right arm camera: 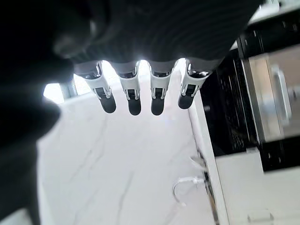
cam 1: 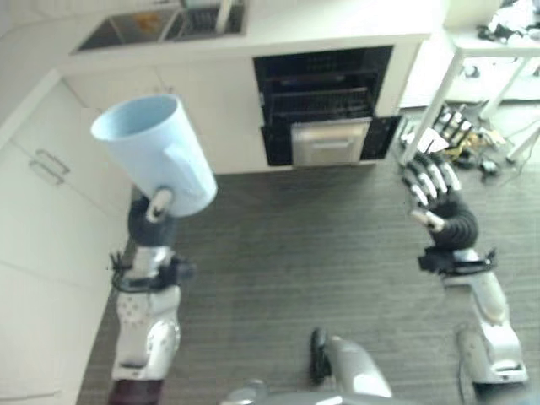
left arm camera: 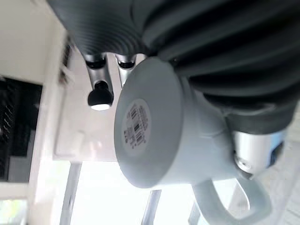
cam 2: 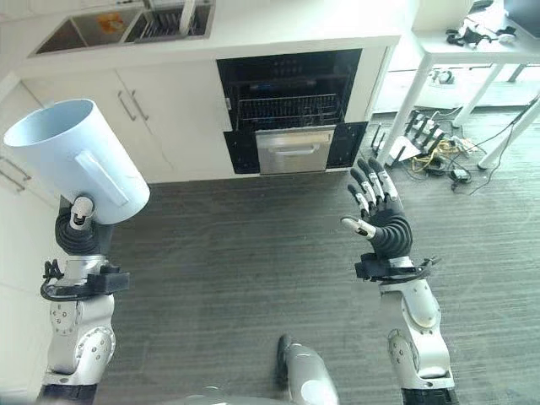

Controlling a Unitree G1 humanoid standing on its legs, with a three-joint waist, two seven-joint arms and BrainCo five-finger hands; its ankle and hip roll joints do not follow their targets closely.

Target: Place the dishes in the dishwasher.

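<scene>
A pale blue mug (cam 1: 156, 152) with a handle is held up high at the left by my left hand (cam 1: 156, 207), shut on it from below; its open mouth tilts up and to the left. Its base (left arm camera: 140, 126) carries a barcode sticker and its handle (left arm camera: 234, 206) sticks out beside my fingers (left arm camera: 99, 96). My right hand (cam 2: 380, 211) is raised at the right, open, fingers straight, holding nothing. The dishwasher (cam 2: 291, 110) stands open under the counter ahead, with a wire rack (cam 2: 291, 108) inside and its door (cam 2: 295, 149) down.
A sink (cam 1: 160, 25) is set in the white counter above the dishwasher. White cabinets (cam 1: 42, 169) run along the left. A white table (cam 1: 489, 51) with cables and clutter (cam 1: 460, 139) beneath stands at the right. Dark floor (cam 1: 295, 245) stretches between me and the dishwasher.
</scene>
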